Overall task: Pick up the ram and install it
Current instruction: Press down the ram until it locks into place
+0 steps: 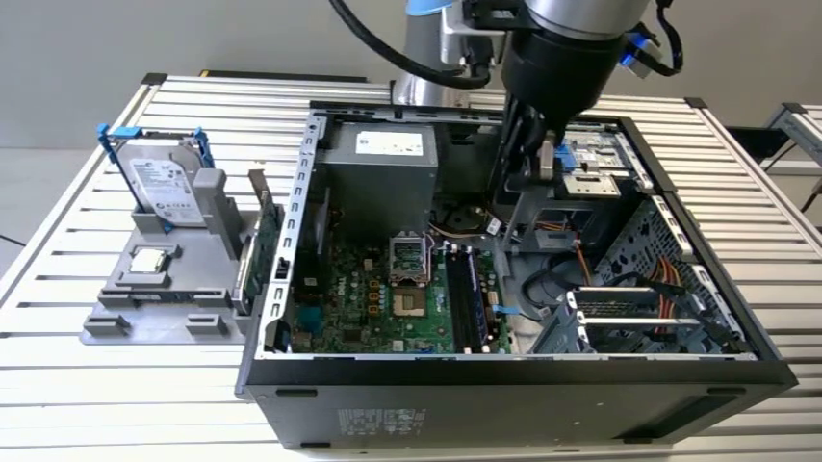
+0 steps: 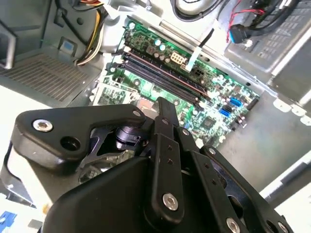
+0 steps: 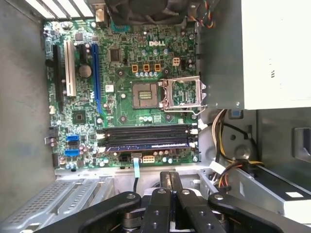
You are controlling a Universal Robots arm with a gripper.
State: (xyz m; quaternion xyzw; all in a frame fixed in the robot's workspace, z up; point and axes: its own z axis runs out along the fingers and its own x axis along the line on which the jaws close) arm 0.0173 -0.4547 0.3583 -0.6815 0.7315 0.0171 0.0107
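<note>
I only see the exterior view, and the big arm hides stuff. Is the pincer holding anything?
Observer: No. In the first wrist view the black pincer is shut, with nothing between its tips.
Operator: Is anything plugged in down there already?
Observer: Yes. In the first wrist view a slim dark ram strip sits in one long slot of the green motherboard.
Operator: And beside it?
Observer: The neighbouring black slots look empty.
</note>
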